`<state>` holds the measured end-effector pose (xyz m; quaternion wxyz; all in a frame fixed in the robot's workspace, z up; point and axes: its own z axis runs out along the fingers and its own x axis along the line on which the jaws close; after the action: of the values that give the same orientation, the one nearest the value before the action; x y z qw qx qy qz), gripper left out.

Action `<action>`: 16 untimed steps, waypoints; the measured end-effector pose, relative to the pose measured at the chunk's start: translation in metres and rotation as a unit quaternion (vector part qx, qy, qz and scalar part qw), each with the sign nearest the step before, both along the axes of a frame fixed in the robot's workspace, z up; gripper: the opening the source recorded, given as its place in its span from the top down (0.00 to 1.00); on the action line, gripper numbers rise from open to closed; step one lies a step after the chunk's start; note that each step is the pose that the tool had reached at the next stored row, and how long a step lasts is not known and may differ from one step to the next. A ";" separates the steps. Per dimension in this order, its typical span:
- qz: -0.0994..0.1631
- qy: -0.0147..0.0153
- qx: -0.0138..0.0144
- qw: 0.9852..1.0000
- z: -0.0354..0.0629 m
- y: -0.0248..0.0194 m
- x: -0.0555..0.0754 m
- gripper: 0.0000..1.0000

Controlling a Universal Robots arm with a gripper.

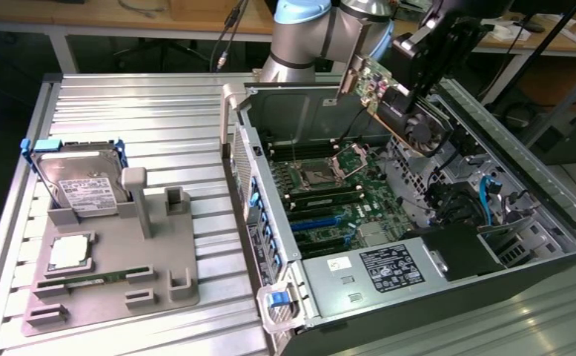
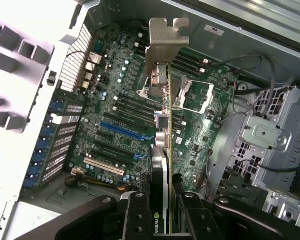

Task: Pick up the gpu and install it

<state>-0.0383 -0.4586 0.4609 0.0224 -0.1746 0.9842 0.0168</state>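
The gpu (image 1: 399, 105) hangs tilted in the air above the far end of the open computer case (image 1: 267, 222), its round black fan (image 1: 427, 126) facing the exterior view's right and its silver bracket (image 1: 351, 77) toward the left. My gripper (image 1: 428, 46) is shut on the card's upper edge. In the wrist view the gpu (image 2: 163, 125) shows edge-on, bracket (image 2: 166, 36) at the far end, clamped between my gripper (image 2: 164, 212) fingers (image 2: 139, 217). Below it lies the green motherboard (image 2: 125, 105) with its blue slot (image 2: 122, 131); the card is well clear of the board.
A grey holder (image 1: 119, 274) on the slatted table at the exterior view's left carries a hard drive with blue rails (image 1: 75, 174), a processor (image 1: 70, 252) and a green memory stick (image 1: 95, 278). Inside the case sit a power supply (image 1: 387, 267), cables and a drive cage (image 2: 270, 135).
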 end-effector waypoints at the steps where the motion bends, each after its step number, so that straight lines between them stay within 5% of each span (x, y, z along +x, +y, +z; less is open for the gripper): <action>1: 0.001 0.000 0.000 1.000 0.0000 0.0000 0.000 0.73; 16: 0.010 0.000 0.000 1.000 0.0000 0.0000 0.000 0.73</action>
<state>-0.0383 -0.4586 0.4609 0.0222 -0.1846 0.9824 0.0170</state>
